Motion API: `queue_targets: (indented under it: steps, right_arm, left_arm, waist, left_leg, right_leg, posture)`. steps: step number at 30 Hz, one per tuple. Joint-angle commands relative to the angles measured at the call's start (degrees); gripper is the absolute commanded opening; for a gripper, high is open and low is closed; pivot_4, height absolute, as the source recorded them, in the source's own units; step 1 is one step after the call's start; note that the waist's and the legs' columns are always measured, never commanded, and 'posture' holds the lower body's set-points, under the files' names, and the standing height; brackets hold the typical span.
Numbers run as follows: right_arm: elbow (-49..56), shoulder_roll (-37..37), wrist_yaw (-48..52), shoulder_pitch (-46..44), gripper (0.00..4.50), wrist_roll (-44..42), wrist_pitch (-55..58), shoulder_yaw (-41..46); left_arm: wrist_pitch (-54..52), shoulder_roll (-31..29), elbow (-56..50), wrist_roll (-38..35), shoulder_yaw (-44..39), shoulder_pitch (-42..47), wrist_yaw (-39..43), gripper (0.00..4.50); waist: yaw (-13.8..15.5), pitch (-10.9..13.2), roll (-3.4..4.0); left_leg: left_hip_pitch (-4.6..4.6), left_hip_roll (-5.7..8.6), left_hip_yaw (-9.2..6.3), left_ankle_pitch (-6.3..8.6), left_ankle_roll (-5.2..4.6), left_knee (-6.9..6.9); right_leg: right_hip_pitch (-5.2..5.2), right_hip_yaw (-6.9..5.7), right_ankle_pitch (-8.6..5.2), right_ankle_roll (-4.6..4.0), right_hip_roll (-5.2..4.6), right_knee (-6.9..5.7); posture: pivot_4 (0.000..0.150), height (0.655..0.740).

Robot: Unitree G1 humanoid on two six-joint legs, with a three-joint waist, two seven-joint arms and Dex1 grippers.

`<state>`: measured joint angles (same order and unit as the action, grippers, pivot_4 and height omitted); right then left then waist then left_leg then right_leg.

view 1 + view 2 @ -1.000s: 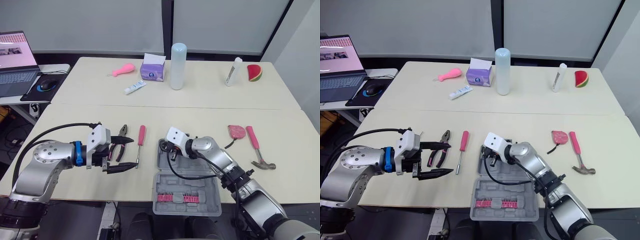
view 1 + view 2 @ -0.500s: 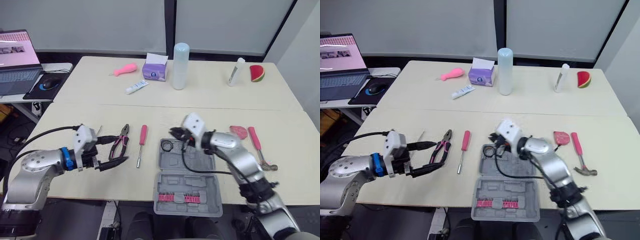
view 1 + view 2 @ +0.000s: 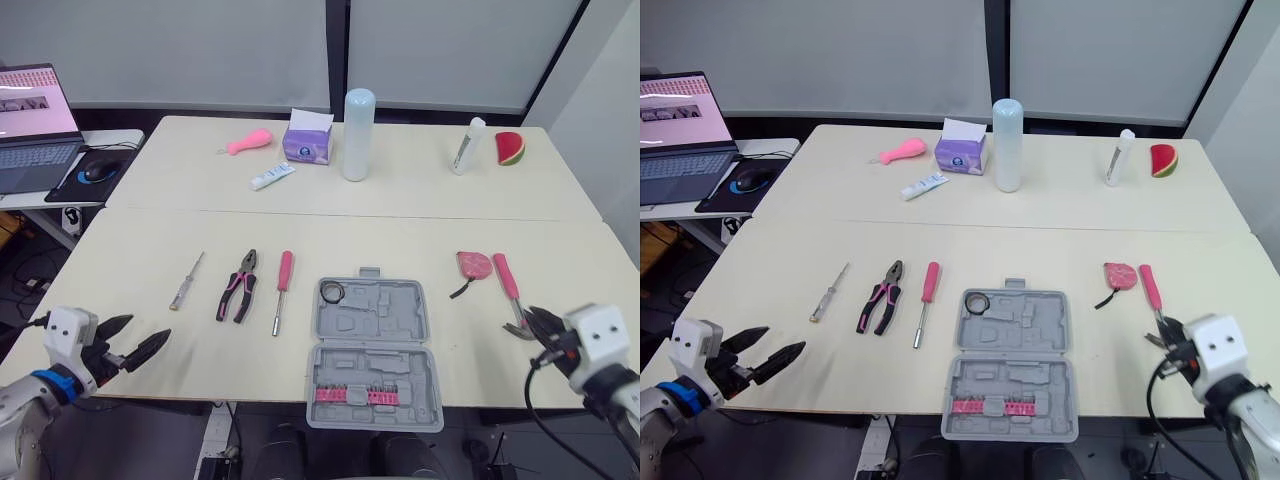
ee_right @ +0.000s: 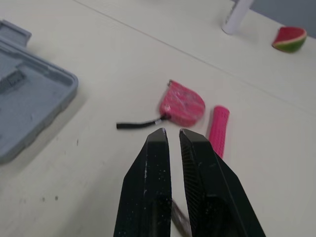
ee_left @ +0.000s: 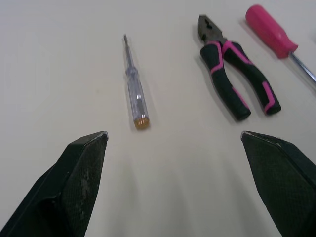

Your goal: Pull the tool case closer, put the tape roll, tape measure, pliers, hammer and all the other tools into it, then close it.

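— Grippers: how did they stand at that moment?

— My left gripper [image 3: 150, 328] hung at the lower left of the head view, fingers spread wide and empty. The right gripper [image 4: 173, 132] sat at the lower right with its fingers drawn almost together. There was just a slit between them, and they gripped nothing I could make out.

— And the case?

— The case [image 3: 400, 300] lay open at bottom centre, between my two arms. The tape roll [image 3: 332, 291] was already in its upper-left pocket, and the other tools were out on the table [image 3: 150, 250].

— Which tool did you judge came next?

— I judged the hammer [image 3: 508, 288], for the right arm. It lay right of the case, long axis running up the frame and leaning slightly left. The pink handle was at the far end and the steel head was right by my fingertips. The tape measure [image 3: 473, 264] lay just beside the handle's far end, on its left, so the right arm was nearer both. The pliers [image 3: 238, 287], screwdriver [image 3: 282, 285] and tester [image 3: 187, 281] lay in a row left of the case, up and right of the left gripper. The pliers and tester pointed up the frame, the screwdriver down it.

— Did the wrist cameras add anything?

— The right wrist view gave me that slit between the fingers, where the head views merged my fingertips with the hammer head. The left wrist view showed the tester's amber cap and the pliers' handles turned toward my gripper.
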<state>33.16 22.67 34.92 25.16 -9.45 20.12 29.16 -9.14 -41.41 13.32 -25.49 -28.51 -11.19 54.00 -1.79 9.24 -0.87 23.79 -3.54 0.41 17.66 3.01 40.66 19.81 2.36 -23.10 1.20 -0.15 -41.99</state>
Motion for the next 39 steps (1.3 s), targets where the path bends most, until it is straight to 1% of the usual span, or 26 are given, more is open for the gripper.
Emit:
queue_targets:
  steps: [1, 4, 5, 8, 11, 14, 15, 21, 28, 32, 34, 36, 39]
  right_arm:
    - [-1.56, -1.88, -0.13, 4.12, 1.21, -2.38, -6.41, 3.81]
    - [-4.46, -2.41, 0.78, 7.70, 1.83, -2.34, -9.39, 3.29]
    - [-5.64, -2.46, 1.01, 8.53, 1.97, -2.50, -10.11, 3.11]
    - [-7.73, -2.25, 0.98, 9.65, 2.73, -3.16, -11.30, 2.90]
    - [-9.23, -1.83, 1.10, 10.20, 3.37, -3.30, -12.87, 2.66]
    - [-10.02, -1.40, 1.15, 10.33, 4.32, -3.49, -13.72, 2.40]
    - [-10.19, -1.04, 1.34, 10.39, 4.46, -3.42, -14.03, 2.20]
    - [-7.40, 2.00, 1.00, 8.52, 4.46, -2.97, -12.36, -1.21]
    - [-0.77, 1.19, -6.24, 0.13, 4.46, -0.92, -2.32, -9.75]
    - [-2.59, -1.20, -15.12, -9.18, 4.46, 6.10, 3.98, -16.52]
    - [-4.90, -2.85, -18.35, -13.49, 4.46, 8.48, 6.06, -19.18]
    - [-7.45, -4.93, -20.90, -17.31, 4.46, 9.14, 8.58, -20.67]
    - [-11.30, -8.72, -25.19, -22.99, 4.46, 8.68, 13.63, -20.30]
  left_arm:
    - [-0.25, 0.28, -4.46, -0.41, -0.92, -1.84, -1.06, 4.50]
    - [-2.65, 1.34, -8.51, -0.81, -0.74, -4.80, -2.61, 4.50]
    - [-3.65, 1.84, -10.44, -0.98, -0.63, -6.06, -3.33, 4.50]
    - [-6.04, 2.73, -14.62, -1.34, -0.56, -8.17, -4.91, 4.50]
    - [-8.24, 2.87, -17.34, -1.71, -0.79, -8.78, -6.10, 4.50]
    - [-9.55, 2.33, -19.18, -1.85, -0.84, -8.99, -6.36, 4.50]
    - [-9.95, 1.98, -19.91, -1.94, -0.75, -9.00, -6.05, 4.50]
    - [-11.16, -0.52, -26.18, -2.84, 2.53, -6.85, -2.10, 4.50]
    - [-14.67, -3.22, -33.47, -5.45, 10.75, 2.34, 2.08, 4.50]
    - [-17.93, -5.70, -36.71, -7.26, 17.00, 11.50, 5.42, 4.50]
    - [-18.68, -5.93, -36.88, -7.64, 19.27, 14.96, 6.47, 4.50]
    - [-18.22, -5.74, -36.91, -7.06, 21.48, 17.58, 7.54, 4.50]
    - [-16.89, -5.22, -35.87, -6.66, 23.21, 19.84, 9.01, 4.50]
  waist:
    - [-0.04, -0.03, -0.05]
    - [-0.04, -0.03, -0.05]
    - [-0.04, -0.04, -0.05]
    - [-0.09, -0.03, -0.05]
    - [0.00, -0.03, -0.05]
    - [0.02, -0.03, -0.05]
    - [0.03, -0.03, -0.05]
    - [0.07, -0.03, -0.04]
    - [0.08, -0.04, -0.02]
    - [0.15, -0.02, -0.06]
    - [0.07, -0.02, -0.05]
    - [0.07, -0.04, -0.01]
    - [0.06, -0.03, 0.00]
  left_leg:
    - [-0.07, 0.00, -0.01, 0.00, 0.00, 0.00]
    - [-0.19, 0.00, 0.04, 0.00, 0.00, 0.00]
    - [-0.21, 0.00, 0.04, 0.00, 0.00, 0.00]
    - [-0.25, -0.01, 0.12, 0.01, 0.01, -0.03]
    - [-0.29, 0.00, 0.10, 0.01, 0.01, -0.07]
    - [-0.44, 0.01, 0.10, 0.01, 0.01, -0.11]
    - [-0.51, 0.01, 0.12, 0.01, 0.01, -0.16]
    - [-0.64, 0.02, 0.16, 0.01, 0.02, -0.27]
    - [-0.81, 0.06, 0.26, -0.04, 0.10, -0.48]
    - [-0.77, 0.02, 0.20, -0.09, 0.17, -0.61]
    - [-0.76, 0.05, 0.22, -0.23, 0.42, -0.62]
    - [-0.76, 0.06, 0.23, -0.24, 0.45, -0.64]
    - [-0.65, 0.03, 0.22, -0.25, 0.46, -0.72]
  right_leg:
    - [-0.10, -0.01, 0.00, 0.00, 0.00, 0.01]
    - [-0.20, 0.04, 0.00, 0.00, 0.00, 0.02]
    - [-0.22, 0.04, 0.00, 0.00, 0.00, 0.02]
    - [-0.27, 0.13, 0.00, 0.00, 0.00, 0.09]
    - [-0.29, 0.12, 0.00, 0.00, 0.01, 0.09]
    - [-0.49, 0.13, -0.01, 0.00, 0.01, 0.16]
    - [-0.57, 0.14, -0.01, 0.00, 0.01, 0.24]
    - [-0.68, 0.17, 0.00, 0.00, 0.01, 0.35]
    - [-0.75, 0.32, 0.00, 0.00, 0.05, 0.38]
    - [-0.73, 0.28, 0.00, 0.00, 0.11, 0.58]
    - [-0.73, 0.32, 0.00, 0.00, 0.13, 0.59]
    - [-0.71, 0.35, 0.00, 0.00, 0.15, 0.61]
    - [-0.61, 0.33, 0.00, 0.00, 0.18, 0.72]
  posture:
    - [0.150, 0.7002]
    - [0.150, 0.7002]
    - [0.150, 0.7002]
    - [0.150, 0.7002]
    - [0.150, 0.7002]
    - [0.150, 0.7002]
    - [0.150, 0.7002]
    - [0.150, 0.7002]
    - [0.150, 0.7002]
    - [0.150, 0.7002]
    - [0.150, 0.7002]
    - [0.150, 0.7002]
    - [0.150, 0.7002]
